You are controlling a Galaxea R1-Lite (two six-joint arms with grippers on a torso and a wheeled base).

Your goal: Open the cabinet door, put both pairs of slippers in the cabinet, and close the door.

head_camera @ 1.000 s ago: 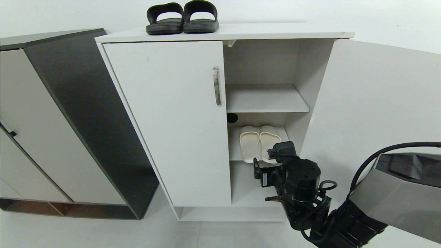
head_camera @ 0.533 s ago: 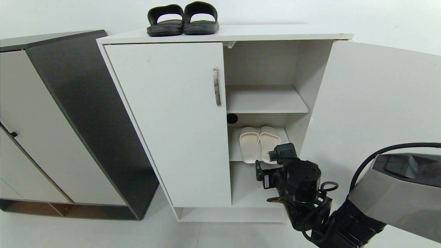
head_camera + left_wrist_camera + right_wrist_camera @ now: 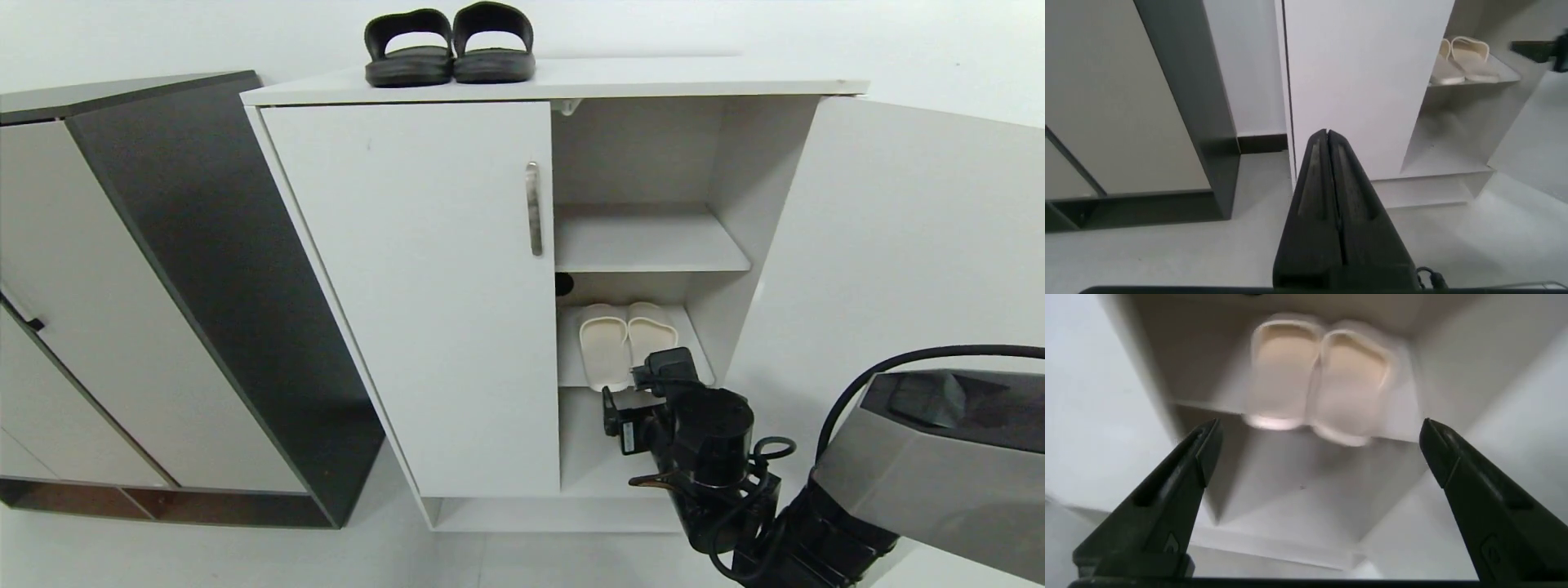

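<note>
Gaping right claw (image 3: 1320, 429) faces cream slippers (image 3: 1323, 376) (shelved).

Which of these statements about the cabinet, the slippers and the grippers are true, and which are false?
1. The black slippers lie on top of the cabinet. True.
2. The cream slippers lie on the upper shelf. False: they lie on the shelf below it.
3. The right door stands open. True.
4. The right gripper is shut on a cream slipper. False: it is open, holds nothing and is in front of the cream slippers, apart from them.
5. The left gripper is shut and holds nothing. True.
</note>
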